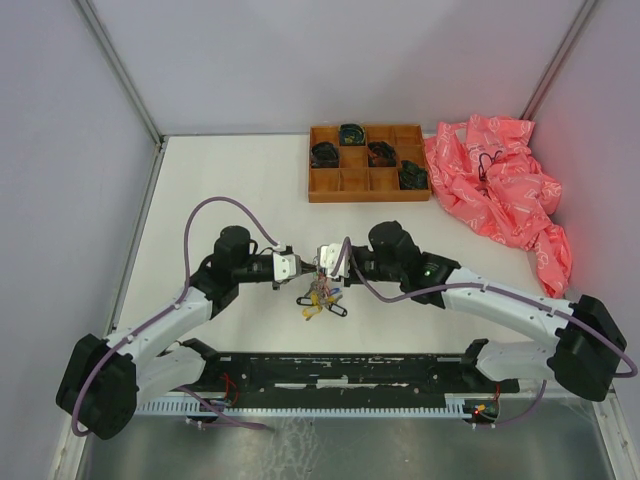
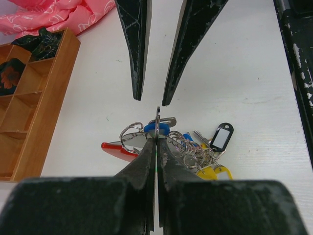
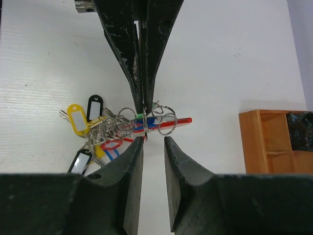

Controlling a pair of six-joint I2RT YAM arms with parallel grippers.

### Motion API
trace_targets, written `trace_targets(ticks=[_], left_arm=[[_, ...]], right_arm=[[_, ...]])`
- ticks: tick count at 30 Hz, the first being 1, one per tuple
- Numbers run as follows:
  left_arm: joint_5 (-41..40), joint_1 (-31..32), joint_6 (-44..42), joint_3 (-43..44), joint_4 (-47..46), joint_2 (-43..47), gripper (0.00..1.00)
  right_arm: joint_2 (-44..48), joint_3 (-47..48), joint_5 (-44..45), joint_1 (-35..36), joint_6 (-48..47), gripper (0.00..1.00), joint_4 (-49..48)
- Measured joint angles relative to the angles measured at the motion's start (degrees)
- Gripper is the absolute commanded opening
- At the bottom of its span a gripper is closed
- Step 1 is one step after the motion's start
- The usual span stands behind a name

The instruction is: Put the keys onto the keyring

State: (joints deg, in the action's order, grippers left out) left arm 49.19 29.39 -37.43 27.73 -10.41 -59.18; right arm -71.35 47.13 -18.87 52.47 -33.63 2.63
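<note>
The table (image 1: 230, 190) has a flat white top, bounded by grey walls on the left, rear and right. A wooden compartment tray (image 1: 365, 197) sits at rear centre, square to the back edge. A crumpled pink sheet (image 1: 500, 190) lies just beside it, at rear right. A bunch of keys (image 1: 322, 300) occupies the centre, its lower tags spread on the surface. A black rail (image 1: 350, 368) runs along the near edge.

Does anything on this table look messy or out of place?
Yes: a crumpled pink patterned sheet lies heaped at the far right of the white table, beside the brown wooden compartment tray. It looks dumped there rather than placed.
</note>
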Motion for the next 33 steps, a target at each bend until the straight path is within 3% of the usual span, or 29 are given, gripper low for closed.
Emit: trace_targets(ticks=[15, 21, 25, 33], left_arm=[[0.07, 0.0, 0.0, 0.0, -0.17, 0.44, 0.03], [0.44, 0.0, 0.0, 0.0, -0.37, 0.44, 0.03], [0.44, 0.0, 0.0, 0.0, -0.37, 0.44, 0.03], [0.42, 0.07, -0.02, 0.02, 0.11, 0.39, 0.03]], right_arm=[[-0.13, -1.86, 0.26, -0.92, 0.87, 0.25, -1.79], [-0.83, -1.86, -0.85, -1.16, 1.01, 0.17, -2.19], [-1.11, -1.86, -1.79, -1.2, 0.98, 0.01, -2.19], [-1.11, -1.33, -1.95, -1.2, 1.14, 0.01, -1.11]])
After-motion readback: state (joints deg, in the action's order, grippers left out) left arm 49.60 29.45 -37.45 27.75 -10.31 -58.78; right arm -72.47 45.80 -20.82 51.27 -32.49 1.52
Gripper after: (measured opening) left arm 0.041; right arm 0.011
